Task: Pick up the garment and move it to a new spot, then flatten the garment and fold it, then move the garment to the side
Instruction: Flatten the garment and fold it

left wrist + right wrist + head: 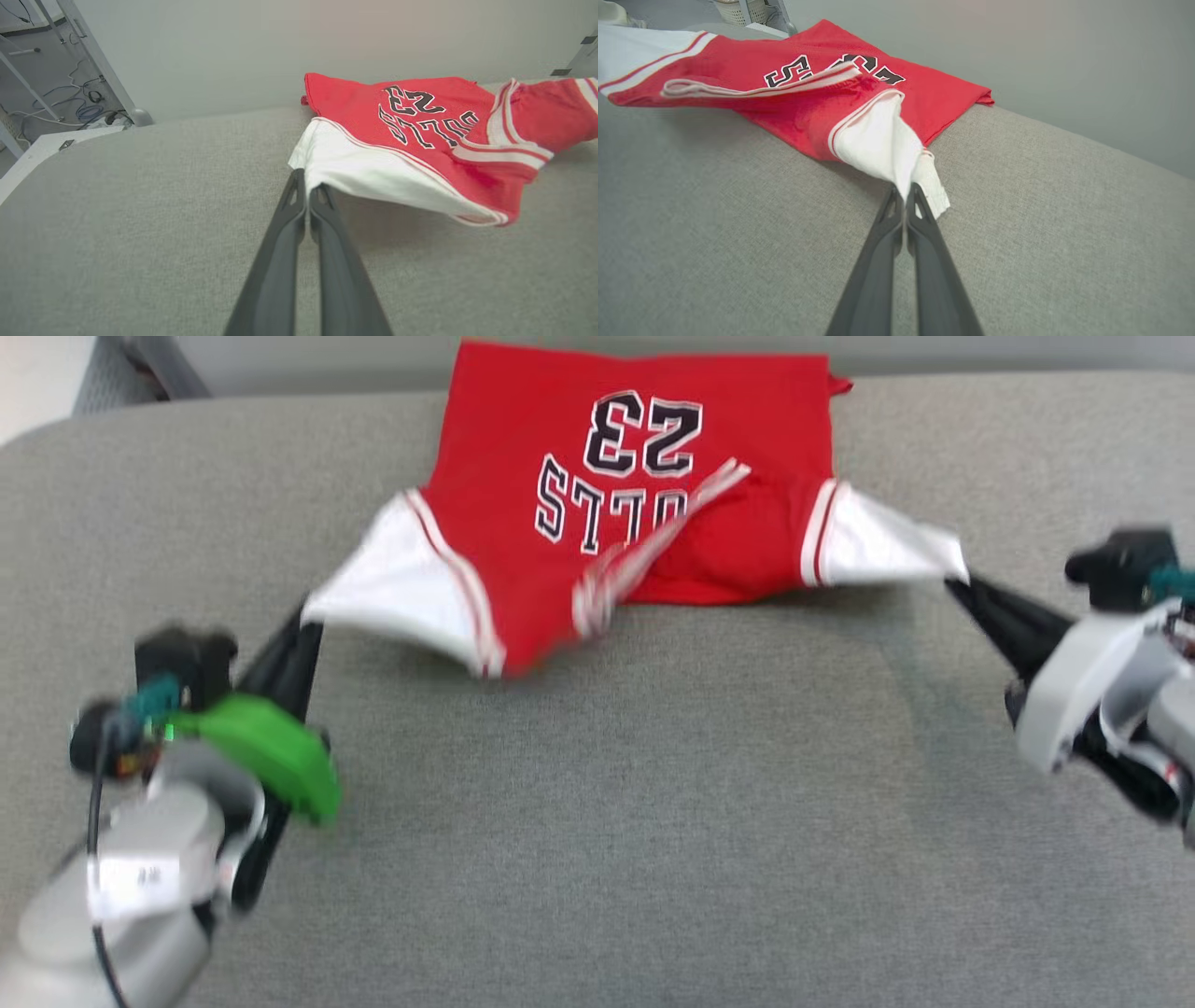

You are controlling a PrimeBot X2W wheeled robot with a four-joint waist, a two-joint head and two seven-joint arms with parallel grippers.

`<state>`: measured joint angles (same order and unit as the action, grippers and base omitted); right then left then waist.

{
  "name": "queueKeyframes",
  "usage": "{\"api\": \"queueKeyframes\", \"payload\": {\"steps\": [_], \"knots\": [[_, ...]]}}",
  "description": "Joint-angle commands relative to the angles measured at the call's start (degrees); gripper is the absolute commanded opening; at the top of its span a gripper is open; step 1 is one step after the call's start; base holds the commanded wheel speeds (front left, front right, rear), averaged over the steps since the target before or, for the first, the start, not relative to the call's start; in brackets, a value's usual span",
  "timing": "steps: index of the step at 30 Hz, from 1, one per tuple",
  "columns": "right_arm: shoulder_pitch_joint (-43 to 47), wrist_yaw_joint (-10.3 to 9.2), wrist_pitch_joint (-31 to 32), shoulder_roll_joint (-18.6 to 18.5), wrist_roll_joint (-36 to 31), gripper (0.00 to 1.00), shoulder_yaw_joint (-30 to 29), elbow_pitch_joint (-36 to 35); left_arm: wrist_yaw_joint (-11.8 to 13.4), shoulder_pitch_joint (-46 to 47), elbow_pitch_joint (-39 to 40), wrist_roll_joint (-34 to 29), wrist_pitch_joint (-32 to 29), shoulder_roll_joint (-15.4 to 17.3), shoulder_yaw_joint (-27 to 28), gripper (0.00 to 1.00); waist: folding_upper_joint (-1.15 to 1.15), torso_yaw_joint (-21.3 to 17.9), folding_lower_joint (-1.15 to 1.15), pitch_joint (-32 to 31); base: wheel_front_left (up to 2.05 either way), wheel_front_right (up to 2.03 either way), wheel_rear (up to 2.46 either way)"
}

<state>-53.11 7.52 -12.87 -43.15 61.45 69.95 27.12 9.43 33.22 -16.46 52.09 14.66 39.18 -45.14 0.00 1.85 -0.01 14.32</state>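
While both pairs of fingers are pressed fully together, left gripper [308,621] pinches the near white sleeve tip of the thin red jersey T-shirt with black "23" [635,476] and right gripper [954,581] pinches the other. The shirt body lies mid-width at the far edge of the grey fabric-covered table [597,821], with sleeves and collar end lifted.

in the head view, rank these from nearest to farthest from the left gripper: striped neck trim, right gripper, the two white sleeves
From the left gripper:
1. left white sleeve, pinched in that gripper, lower left.
2. striped neck trim, middle of the garment, flopped over.
3. right white sleeve, at the right.
4. right gripper, shut on that sleeve's tip, far right.
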Motion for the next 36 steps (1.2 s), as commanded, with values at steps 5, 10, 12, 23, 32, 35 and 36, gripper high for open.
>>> {"api": "queueKeyframes", "payload": {"steps": [5, 10, 12, 23, 32, 35, 36], "knots": [[9.61, -0.03, -0.77, -1.60, 1.50, 0.00, -0.01, -1.65, 2.35, -12.16, 2.80, 1.11, 0.33, 1.63, 2.99, 0.00, 0.00, -0.93, 0.01, -6.07, 0.00, 0.00, 0.00], [18.11, -0.03, -1.32, -1.92, 2.06, 0.00, -1.45, -1.60, 3.17, -19.98, 3.91, 2.65, 0.33, 1.75, 4.93, 0.00, 0.00, -0.49, 0.01, -8.94, 0.00, 0.00, 0.00], [21.42, -0.03, -1.49, -2.05, 2.37, 0.00, -2.32, -2.00, 3.65, -22.75, 4.35, 3.17, 0.33, 1.92, 6.01, 0.00, 0.00, -0.35, 0.01, -9.88, 0.00, 0.00, 0.00], [38.55, -0.03, -1.87, -3.30, 2.90, 0.00, -8.56, -5.14, 5.59, -34.94, 6.38, 3.81, 0.33, 2.89, 8.21, 0.00, 0.00, 0.17, 0.01, -12.31, 0.00, 0.00, 0.00], [46.12, -0.03, -1.71, -1.14, -0.87, 1.00, -17.62, -5.67, 5.45, -36.28, 7.81, 1.28, 0.33, 0.59, 10.54, 0.00, 0.00, 0.84, 0.01, -12.23, 0.00, 0.00, 0.00], [46.09, -0.03, -1.52, -1.16, -3.03, 1.00, -21.64, -7.17, 5.11, -35.47, 8.03, 0.44, 0.34, 0.08, 10.38, 0.00, 0.00, 1.13, 0.01, -11.99, 0.00, 0.00, 0.00], [45.98, -0.03, -1.52, -1.48, -3.84, 1.00, -23.69, -8.08, 5.03, -35.06, 8.17, 0.05, 0.34, -0.12, 10.32, 0.00, 0.00, 1.25, 0.01, -11.85, 0.00, 0.00, 0.00]]}}
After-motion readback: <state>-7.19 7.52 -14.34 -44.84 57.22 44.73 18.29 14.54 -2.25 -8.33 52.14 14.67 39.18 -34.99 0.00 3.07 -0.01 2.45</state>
